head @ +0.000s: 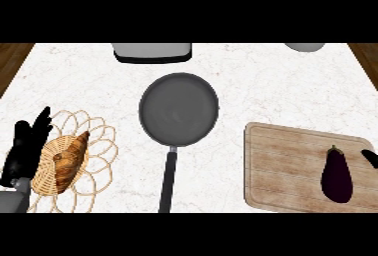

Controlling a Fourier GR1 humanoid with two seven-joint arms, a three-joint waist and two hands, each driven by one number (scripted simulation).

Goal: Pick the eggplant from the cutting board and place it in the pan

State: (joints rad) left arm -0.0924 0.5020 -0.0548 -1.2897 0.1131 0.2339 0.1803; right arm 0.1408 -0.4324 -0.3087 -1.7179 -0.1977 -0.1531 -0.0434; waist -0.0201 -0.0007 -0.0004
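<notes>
Head view: dark purple eggplant (337, 176) lying lengthwise on cutting board (284, 165).

Eggplant (337, 175) lies lengthwise on the cutting board (284, 167), near its right end, stem away from the robot. Pan (179, 109) sits mid-counter, handle toward the robot, well apart from the board. Left hand (26, 147) at left edge, fingers straight, beside a wicker basket (100, 150) holding bread (68, 160). Right hand (370, 157): only a dark tip at right edge.
</notes>
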